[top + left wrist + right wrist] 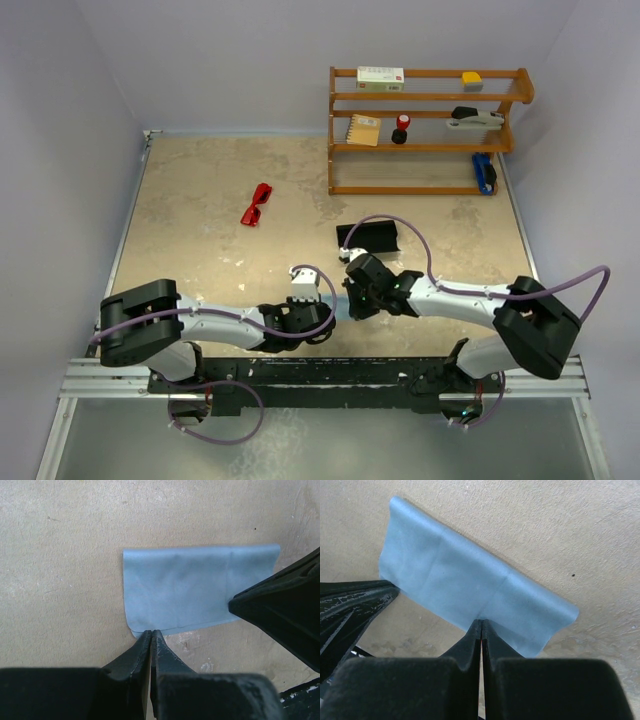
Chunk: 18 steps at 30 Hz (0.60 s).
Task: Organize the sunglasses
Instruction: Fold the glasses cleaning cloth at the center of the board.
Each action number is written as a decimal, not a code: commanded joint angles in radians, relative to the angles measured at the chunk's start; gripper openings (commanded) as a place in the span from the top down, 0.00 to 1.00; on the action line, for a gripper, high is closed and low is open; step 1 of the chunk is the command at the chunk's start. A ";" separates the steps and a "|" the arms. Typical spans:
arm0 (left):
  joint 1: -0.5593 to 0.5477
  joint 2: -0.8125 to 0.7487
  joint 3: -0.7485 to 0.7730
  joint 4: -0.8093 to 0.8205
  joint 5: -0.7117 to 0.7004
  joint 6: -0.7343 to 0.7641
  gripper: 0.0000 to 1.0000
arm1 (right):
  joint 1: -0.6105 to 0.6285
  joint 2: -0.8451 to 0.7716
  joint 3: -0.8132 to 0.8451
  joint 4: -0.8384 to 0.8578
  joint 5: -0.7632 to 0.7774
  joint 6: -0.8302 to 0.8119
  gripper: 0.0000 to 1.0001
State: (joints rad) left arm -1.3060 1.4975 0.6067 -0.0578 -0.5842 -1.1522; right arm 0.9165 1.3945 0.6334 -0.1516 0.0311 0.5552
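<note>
Cloth [190, 587] ahead of left pincer [151, 634]: matt, soft, faintly creased. Table [60, 555] under it: matt, mottled, rough. Pincer fingers [135, 655]: dull black plastic.

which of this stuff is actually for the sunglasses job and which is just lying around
For the job:
red sunglasses
black case, probably
blue cloth, pinched by the left fingers and the right fingers

Lying about:
wooden shelf
white box and notebook on it, plus other small items

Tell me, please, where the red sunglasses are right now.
In the top external view the red sunglasses lie on the table left of centre, left of the wooden shelf and beyond the black case.
</note>
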 commanded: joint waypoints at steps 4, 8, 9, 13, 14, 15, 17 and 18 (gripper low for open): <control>-0.007 0.012 -0.042 -0.061 0.023 -0.017 1.00 | 0.006 -0.007 -0.036 -0.090 0.029 -0.010 1.00; -0.008 0.008 -0.052 -0.062 0.022 -0.021 1.00 | 0.005 -0.010 -0.040 -0.091 0.034 -0.008 1.00; -0.008 0.006 -0.054 -0.062 0.023 -0.023 1.00 | 0.005 -0.011 -0.041 -0.094 0.037 -0.008 1.00; -0.009 0.007 -0.058 -0.057 0.020 -0.025 1.00 | 0.005 -0.021 -0.046 -0.100 0.041 -0.007 1.00; -0.009 0.011 -0.056 -0.060 0.020 -0.025 1.00 | 0.005 -0.022 -0.047 -0.102 0.043 -0.006 1.00; -0.009 0.014 -0.055 -0.061 0.020 -0.025 1.00 | 0.005 -0.024 -0.049 -0.105 0.046 -0.007 1.00; -0.009 0.018 -0.056 -0.062 0.020 -0.029 1.00 | 0.006 -0.030 -0.048 -0.120 0.062 -0.007 1.00; -0.009 0.019 -0.057 -0.062 0.022 -0.029 1.00 | 0.005 -0.035 -0.049 -0.127 0.069 -0.009 1.00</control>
State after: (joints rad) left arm -1.3098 1.4899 0.5869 -0.0357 -0.5919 -1.1687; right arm 0.9165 1.3678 0.6147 -0.1631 0.0414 0.5552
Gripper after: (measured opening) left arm 0.002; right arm 0.004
